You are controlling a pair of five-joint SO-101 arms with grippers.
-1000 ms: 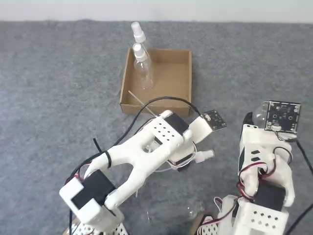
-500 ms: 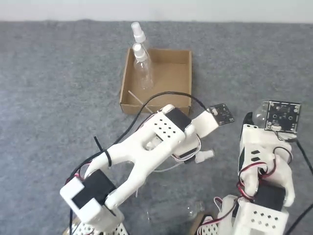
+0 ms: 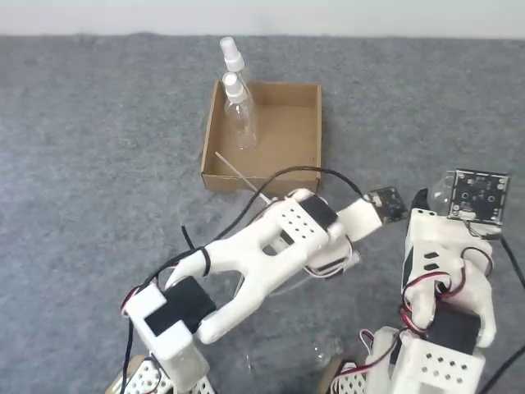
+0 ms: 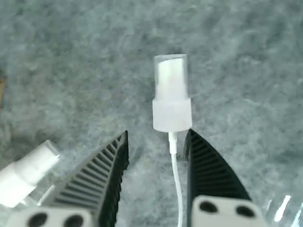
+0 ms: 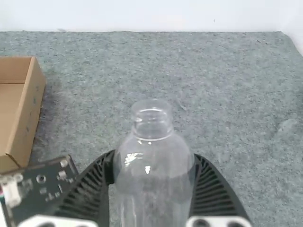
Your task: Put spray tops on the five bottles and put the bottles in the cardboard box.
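Likely light: spray top point(image 4: 171, 101), stiff cap, thin bendy tube; best pinched at cap collar. Jaws of left gripper point(image 4: 157, 138) apart, astride tube. Jaws of right gripper point(image 5: 154, 158) clamped on slick bottle point(image 5: 152, 142).

High view: the left arm point(image 3: 271, 246) covers most of a spray top point(image 3: 353, 259) just in front of the cardboard box point(image 3: 264, 135); only its nozzle end and thin dip tube show. Past the box's near corner, toward the right arm, a camera board point(image 3: 478, 195) hides all but a rounded edge of the open bottle point(image 3: 435, 193). In the box's back left corner, a capped bottle point(image 3: 232, 56) loses its lower body to another capped bottle.

Left wrist view: the dip tube point(image 4: 175, 179) leaves the picture between the spread fingers of the left pincer point(image 4: 157, 136). A second spray top point(image 4: 26, 172) is blurred and cropped.

Right wrist view: the open bottle's base and most of the box are cropped.
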